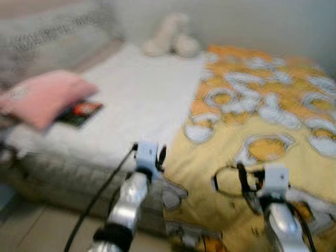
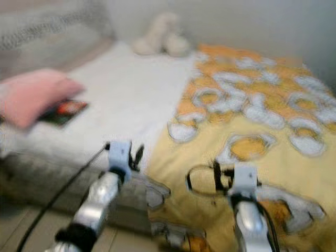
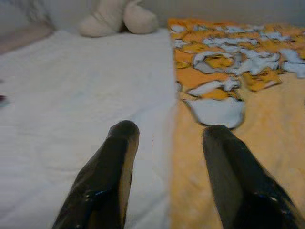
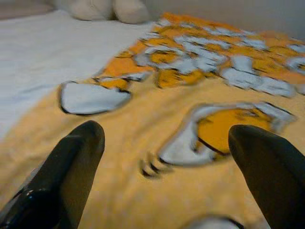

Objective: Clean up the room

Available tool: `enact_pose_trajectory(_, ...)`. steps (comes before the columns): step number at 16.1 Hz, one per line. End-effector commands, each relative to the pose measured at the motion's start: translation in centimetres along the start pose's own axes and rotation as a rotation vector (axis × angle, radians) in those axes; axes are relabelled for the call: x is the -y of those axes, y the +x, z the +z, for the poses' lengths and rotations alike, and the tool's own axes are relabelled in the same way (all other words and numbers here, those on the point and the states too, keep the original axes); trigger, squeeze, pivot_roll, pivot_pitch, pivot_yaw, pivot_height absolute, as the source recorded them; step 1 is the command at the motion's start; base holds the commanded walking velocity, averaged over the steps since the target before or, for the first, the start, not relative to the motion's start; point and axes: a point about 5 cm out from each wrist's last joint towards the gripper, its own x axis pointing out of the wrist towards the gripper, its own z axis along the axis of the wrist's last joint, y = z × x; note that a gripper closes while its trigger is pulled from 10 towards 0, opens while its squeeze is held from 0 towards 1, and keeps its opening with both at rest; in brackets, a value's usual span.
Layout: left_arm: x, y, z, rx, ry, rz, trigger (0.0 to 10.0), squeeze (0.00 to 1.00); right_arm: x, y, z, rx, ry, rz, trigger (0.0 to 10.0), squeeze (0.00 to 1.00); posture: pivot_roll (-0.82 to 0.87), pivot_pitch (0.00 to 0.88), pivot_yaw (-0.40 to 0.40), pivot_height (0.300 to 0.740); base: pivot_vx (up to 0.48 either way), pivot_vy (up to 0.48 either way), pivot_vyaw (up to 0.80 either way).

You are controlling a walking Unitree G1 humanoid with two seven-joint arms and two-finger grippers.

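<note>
A bed with a white sheet (image 1: 142,89) fills the scene, which is blurred. A yellow and orange patterned blanket (image 1: 262,105) covers its right half. A pink pillow (image 1: 44,97) lies at the left, partly on a dark book (image 1: 80,113) with a red cover picture. A cream plush toy (image 1: 170,37) sits at the far end by the wall. My left gripper (image 3: 167,133) is open, above the near edge where sheet and blanket meet. My right gripper (image 4: 167,133) is open over the blanket, nothing between its fingers.
A grey patterned headboard or cushion (image 1: 47,31) runs along the bed's left side. The mattress side (image 1: 58,178) faces me, with tiled floor (image 1: 31,231) below at the left. A pale wall (image 1: 252,21) stands behind the bed.
</note>
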Motion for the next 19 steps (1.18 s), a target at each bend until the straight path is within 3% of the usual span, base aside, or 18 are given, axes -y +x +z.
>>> enact_pose_trajectory(1, 0.0, -0.2, -0.6, -0.034, -0.003, -0.064, 10.0, 1.0, -0.5, 0.1, -0.1, -0.005, 0.008, -0.01, 10.0, 0.0, 0.03, 0.0, 0.015, 0.74, 0.0, 0.0, 0.0)
enact_pose_trajectory(3, 0.3, -0.2, -0.2, -0.006, -0.04, -0.108, 10.0, 1.0, -0.3, 0.1, -0.2, -0.012, 0.006, -0.019, 10.0, 0.0, 0.03, 0.0, 0.015, 0.74, 0.0, 0.0, 0.0)
enact_pose_trajectory(4, 0.2, 0.0, 0.5, 0.021, -0.048, -0.109, 10.0, 0.0, -0.4, 0.0, -0.5, -0.019, 0.002, -0.014, 10.0, 0.0, 0.03, 0.0, 0.017, 0.74, 0.0, 0.0, 0.0)
enact_pose_trajectory(6, 0.1, 0.2, 0.7, 0.021, -0.061, -0.109, 10.0, 0.0, -0.4, -0.1, -0.6, -0.022, 0.002, -0.013, 10.0, 0.0, 0.03, 0.0, 0.018, 0.74, 0.0, 0.216, 0.0)
enact_pose_trajectory(11, -0.2, 0.5, 0.8, 0.019, 0.016, -0.128, 10.0, 0.0, -0.9, -0.1, -0.6, -0.02, 0.01, 0.006, 10.0, 0.0, 0.02, 0.0, 0.018, 0.74, 0.0, 0.48, 0.0)
enact_pose_trajectory(13, -0.3, 0.7, 1.3, 0.052, 0.011, -0.114, 10.0, 0.0, -0.7, -0.1, -0.6, -0.013, 0.008, -0.001, 10.0, 0.0, 0.02, 0.0, 0.014, 0.74, 0.0, 0.0, 0.0)
enact_pose_trajectory(16, -0.7, 0.7, 1.7, 0.065, -0.001, -0.078, 10.0, 0.0, -0.7, 0.1, -0.4, -0.009, 0.01, -0.001, 10.0, 0.0, 0.03, 0.0, 0.011, 0.74, 0.48, 0.0, 0.0)
enact_pose_trajectory(19, -0.7, 0.8, 1.8, 0.077, -0.006, -0.079, 10.0, 0.0, -1.0, 0.3, -0.4, -0.006, 0.011, 0.007, 10.0, 0.0, 0.03, 0.0, 0.01, 0.74, 0.48, 0.0, -0.71)
